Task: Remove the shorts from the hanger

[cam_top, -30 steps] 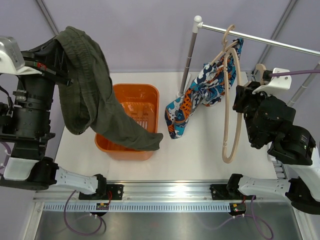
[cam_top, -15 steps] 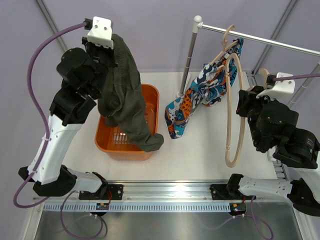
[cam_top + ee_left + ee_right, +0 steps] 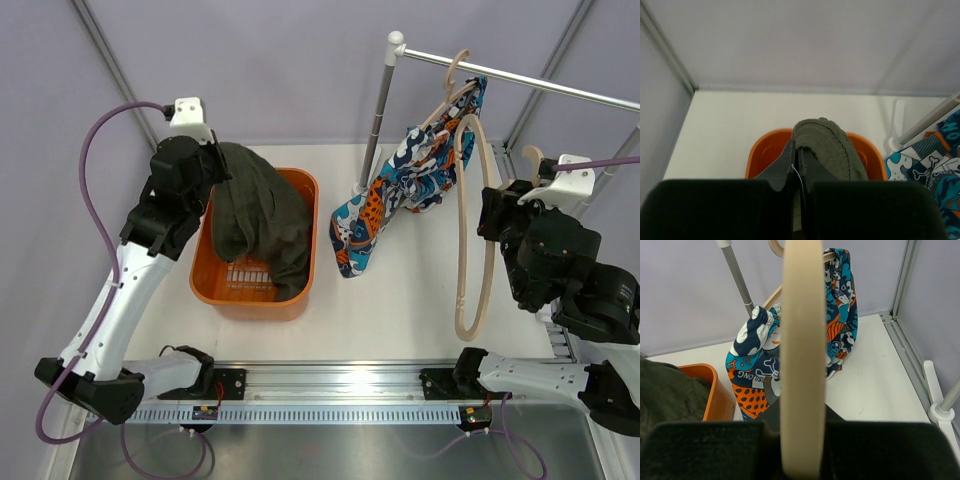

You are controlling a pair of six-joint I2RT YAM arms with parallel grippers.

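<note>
My left gripper [image 3: 212,165]: clamped on the top of the olive-green shorts [image 3: 255,215], over the far-left corner of the basket.
Olive-green shorts: hanging from my grip and bunched down into the orange basket [image 3: 250,302], covering most of its inside.
Orange basket: sitting on the white table [image 3: 400,300], left of the rack's upright pole [image 3: 377,120].
Printed shorts [image 3: 395,190]: draped on a wooden hanger [image 3: 448,103] hooked over the metal rail [image 3: 540,83], sagging down and left towards the basket.
My right gripper [image 3: 485,215]: closed on the right side of the empty hanger [image 3: 458,250].
Empty hanger: bare wooden loop, upper end just beside the printed shorts, lower end out over the table.
</note>
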